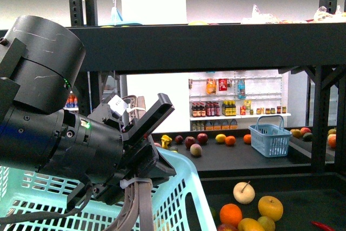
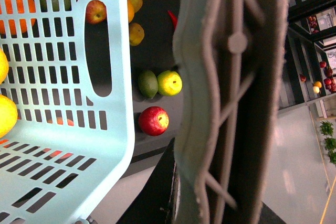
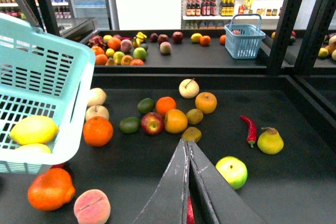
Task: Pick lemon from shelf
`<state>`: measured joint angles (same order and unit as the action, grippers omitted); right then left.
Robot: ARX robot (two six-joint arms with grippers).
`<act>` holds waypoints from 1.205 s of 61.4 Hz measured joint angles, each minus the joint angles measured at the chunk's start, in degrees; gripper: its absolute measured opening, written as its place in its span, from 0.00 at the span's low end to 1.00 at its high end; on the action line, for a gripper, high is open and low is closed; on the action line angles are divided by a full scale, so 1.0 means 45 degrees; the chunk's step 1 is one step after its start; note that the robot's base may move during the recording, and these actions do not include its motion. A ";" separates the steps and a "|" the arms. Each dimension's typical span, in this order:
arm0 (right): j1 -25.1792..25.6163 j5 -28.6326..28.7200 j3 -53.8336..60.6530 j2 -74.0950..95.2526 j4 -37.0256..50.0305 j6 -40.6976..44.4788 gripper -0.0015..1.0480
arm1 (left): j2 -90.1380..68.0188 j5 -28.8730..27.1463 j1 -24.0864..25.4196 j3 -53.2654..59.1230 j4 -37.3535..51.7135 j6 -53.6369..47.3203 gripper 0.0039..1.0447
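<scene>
Right wrist view gives the clearest account: the lemon (image 3: 34, 129) lies inside the pale blue basket (image 3: 52, 72), against its slatted wall, with another yellow fruit partly hidden just beneath it. The dark shelf (image 3: 299, 177) carries only the other fruit: oranges, apples, a pear and a red chilli. None of them looks like the bright oval one. Judged from that, the picking itself seems done and the job is near its end. What remains is probably to draw the arms back and keep the basket level so nothing rolls out. The right hand (image 3: 187, 146) is clenched, its two dark fingers pressed together to a point, with nothing visible between them. It hovers over the shelf board near a green apple (image 3: 231, 172) and well apart from the basket. The left hand (image 1: 155, 138) sits over the basket's rim in the front view. The grey ribbed handle (image 2: 231, 98) runs close past its wrist camera and seems to hang from it, so it likely carries the basket. Whether its fingers are clamped on that handle I cannot tell.
</scene>
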<state>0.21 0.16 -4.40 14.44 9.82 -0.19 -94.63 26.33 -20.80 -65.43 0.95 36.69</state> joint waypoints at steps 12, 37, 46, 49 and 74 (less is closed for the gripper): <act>0.0000 0.0000 0.0301 -0.0593 -0.0282 0.0000 0.03 | 0.0000 0.0005 0.0000 0.0000 0.0000 0.0000 0.11; -0.0005 -0.0039 0.0782 -0.3109 -0.2181 0.0005 0.03 | 0.0000 0.0005 0.0000 0.0000 0.0000 0.0000 0.11; -0.0005 -0.0034 0.0782 -0.3138 -0.2181 0.0015 0.22 | 0.0000 0.0019 0.0000 0.0000 0.0000 0.0000 0.11; -0.0005 -0.0034 0.0782 -0.3133 -0.2181 0.0010 0.31 | 0.0000 0.0010 0.0000 0.0000 0.0000 -0.0005 0.11; -0.0005 -0.0029 0.0782 -0.3138 -0.2181 0.0010 0.94 | 0.0000 -0.0879 0.0015 0.0495 0.2458 0.1705 0.10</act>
<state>0.19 0.03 -0.89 0.32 0.01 -0.14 -94.63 22.37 -20.73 -63.20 12.01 44.36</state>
